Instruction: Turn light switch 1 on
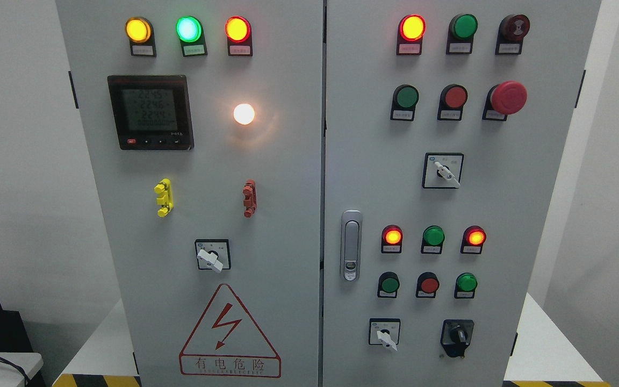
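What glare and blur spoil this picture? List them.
Head view: the white lamp blooms, spilling a warm halo over the left door; lit indicator lamps are overexposed at their centres; the meter display reads faint and soft; small label plates are too blurred to read.

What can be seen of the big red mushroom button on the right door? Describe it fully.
The red mushroom button sits at the right end of the second row on the right door, beside a flat red button and a green one. Its wide, domed, glossy plastic-looking head juts out from a black collar, with a small label plate below it, too small to read. It shows no glow. Nothing touches it, and no robot hand is in view.
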Tool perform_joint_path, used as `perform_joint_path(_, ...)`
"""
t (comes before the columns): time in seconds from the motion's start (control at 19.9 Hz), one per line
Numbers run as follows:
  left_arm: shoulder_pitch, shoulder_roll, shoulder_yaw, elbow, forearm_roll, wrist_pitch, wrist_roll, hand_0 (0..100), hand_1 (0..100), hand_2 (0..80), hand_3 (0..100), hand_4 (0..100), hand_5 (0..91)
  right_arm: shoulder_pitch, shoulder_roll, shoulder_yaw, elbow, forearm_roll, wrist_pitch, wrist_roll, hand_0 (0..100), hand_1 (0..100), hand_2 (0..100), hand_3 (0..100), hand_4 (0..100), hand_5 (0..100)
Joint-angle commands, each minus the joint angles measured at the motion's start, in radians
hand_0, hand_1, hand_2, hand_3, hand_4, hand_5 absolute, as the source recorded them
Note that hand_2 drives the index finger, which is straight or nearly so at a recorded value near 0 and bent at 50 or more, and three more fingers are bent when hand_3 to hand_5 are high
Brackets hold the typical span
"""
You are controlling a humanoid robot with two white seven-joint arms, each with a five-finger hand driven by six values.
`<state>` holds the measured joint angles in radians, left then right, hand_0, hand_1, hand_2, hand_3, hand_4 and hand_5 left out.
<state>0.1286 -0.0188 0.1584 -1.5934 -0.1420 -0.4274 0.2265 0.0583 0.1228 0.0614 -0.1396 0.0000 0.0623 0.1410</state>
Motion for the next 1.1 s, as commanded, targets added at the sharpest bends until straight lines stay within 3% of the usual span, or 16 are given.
perform_joint_path(0.0,0.095,0.013,0.443,0.424,0.004,-0.094,-0.056,20,10,37.6,59,68,44.9,0.000,0.000,0.000,0.000,-0.017,0.001,-0.003,12,39,0,0,0,0)
perform_joint_path(0.2,0.114,0.017,0.523,0.689,0.010,-0.091,-0.070,24,0,22.4,38,47,20.4,0.000,0.000,0.000,0.000,-0.017,-0.001,-0.003,12,39,0,0,0,0)
perform_joint_path(0.35,0.143,0.028,0.559,0.838,0.010,-0.080,-0.087,34,4,19.8,34,42,17.2,0.000,0.000,0.000,0.000,-0.017,-0.001,-0.003,12,39,0,0,0,0)
perform_joint_path(0.55,0.160,0.055,0.556,1.062,-0.002,-0.059,-0.087,46,5,7.0,20,33,12.0,0.000,0.000,0.000,0.000,-0.017,-0.001,-0.003,12,39,0,0,0,0)
perform_joint_path(0.65,0.155,0.060,0.540,1.194,-0.007,-0.045,-0.090,49,6,4.4,17,30,10.7,0.000,0.000,0.000,0.000,-0.017,0.001,-0.003,12,39,0,0,0,0)
perform_joint_path(0.8,0.138,0.059,0.422,1.375,-0.011,-0.040,-0.092,52,6,3.0,14,22,8.4,0.000,0.000,0.000,0.000,-0.017,-0.001,-0.003,12,39,0,0,0,0)
perform_joint_path(0.95,0.079,0.059,0.287,1.545,-0.008,-0.018,-0.157,53,5,0.0,6,13,3.8,0.000,0.000,0.000,0.000,-0.017,0.001,-0.003,12,39,0,0,0,0)
perform_joint_path(1.05,0.048,0.042,0.242,1.587,-0.011,0.005,-0.168,54,3,0.0,4,10,0.0,0.000,0.000,0.000,0.000,-0.017,0.001,-0.003,12,39,0,0,0,0)
